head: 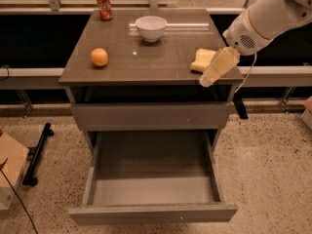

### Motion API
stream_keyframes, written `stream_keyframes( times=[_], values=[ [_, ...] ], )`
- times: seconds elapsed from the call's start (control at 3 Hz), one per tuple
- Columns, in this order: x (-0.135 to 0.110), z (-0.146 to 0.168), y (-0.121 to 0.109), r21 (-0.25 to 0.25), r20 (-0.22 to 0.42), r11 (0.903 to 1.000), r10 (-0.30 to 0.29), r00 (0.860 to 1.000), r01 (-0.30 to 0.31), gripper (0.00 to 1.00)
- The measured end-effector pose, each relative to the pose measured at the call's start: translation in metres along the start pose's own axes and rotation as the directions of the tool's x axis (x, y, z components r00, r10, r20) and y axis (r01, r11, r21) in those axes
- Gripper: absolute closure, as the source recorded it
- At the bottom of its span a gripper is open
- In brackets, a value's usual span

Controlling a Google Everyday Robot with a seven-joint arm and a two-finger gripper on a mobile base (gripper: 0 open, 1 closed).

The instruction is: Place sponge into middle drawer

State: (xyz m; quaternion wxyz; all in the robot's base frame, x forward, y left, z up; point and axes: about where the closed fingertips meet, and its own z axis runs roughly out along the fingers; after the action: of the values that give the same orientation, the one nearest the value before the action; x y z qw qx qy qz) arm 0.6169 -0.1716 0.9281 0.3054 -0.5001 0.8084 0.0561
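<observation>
Speckled terrazzo floor (273, 179), grey cabinet (146, 65), dark panels (34, 43) behind.

1. The pincer (209, 76) hangs at the near right corner of the desk (146, 60), in front of the sponge (200, 60), hiding its right side.
2. The arm (268, 18) is cut off by the top and right edges.
3. The far floor of the middle drawer (151, 212) lies in shadow beneath the shut drawer front (151, 116).
4. The label on the can (104, 5) is too blurred to read.
5. A cardboard box (9, 177) on the left is cut by the edge.
</observation>
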Motion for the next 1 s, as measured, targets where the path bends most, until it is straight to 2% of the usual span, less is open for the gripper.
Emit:
stream_keyframes(
  times=[0.33,0.67,1.0],
  values=[
    [0.002,0.003,0.002,0.01,-0.011,0.9998,0.019,1.0,-0.019,0.0],
    [0.007,0.023,0.003,0.026,0.033,0.9927,0.116,0.993,-0.117,0.0],
    [-0.003,0.044,-0.024,0.09,0.149,0.9706,0.208,0.967,-0.223,0.0]
  ],
)
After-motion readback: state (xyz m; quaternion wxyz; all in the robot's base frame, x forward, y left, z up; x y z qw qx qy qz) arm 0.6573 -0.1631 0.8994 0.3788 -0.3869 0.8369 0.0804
